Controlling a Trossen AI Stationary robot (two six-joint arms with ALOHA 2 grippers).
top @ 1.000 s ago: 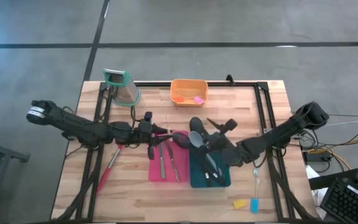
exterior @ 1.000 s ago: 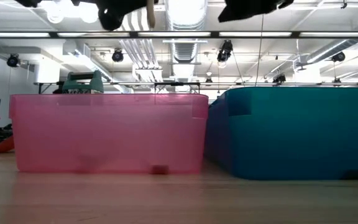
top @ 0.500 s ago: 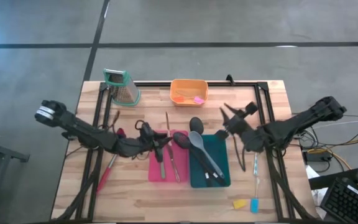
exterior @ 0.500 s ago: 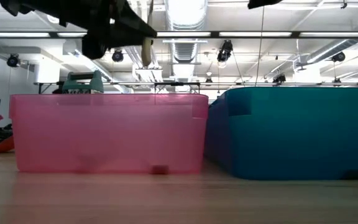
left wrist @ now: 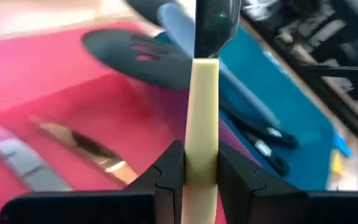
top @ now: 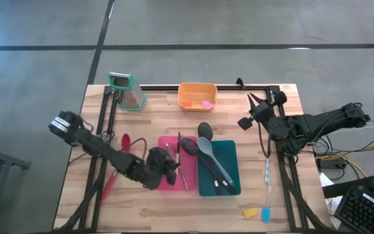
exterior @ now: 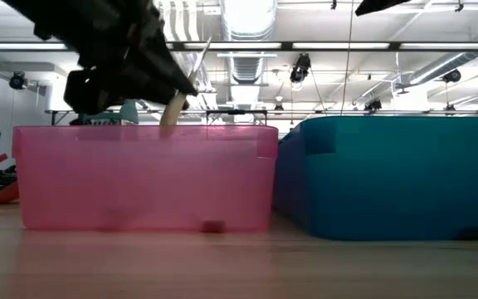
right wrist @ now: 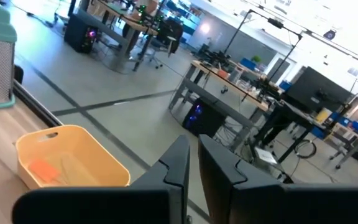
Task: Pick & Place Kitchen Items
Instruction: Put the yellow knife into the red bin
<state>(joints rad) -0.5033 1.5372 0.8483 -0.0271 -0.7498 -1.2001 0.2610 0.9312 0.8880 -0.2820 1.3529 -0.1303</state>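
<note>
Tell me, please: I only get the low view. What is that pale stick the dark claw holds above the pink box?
Observer: It's a knife. The left gripper clamps its cream handle.
Operator: Is that box empty?
Observer: No, the pink bin has other knives lying in it.
Operator: And the dark shape at my top right?
Observer: That's the right gripper, shut and empty, above the table to the right of the orange bin.
</note>
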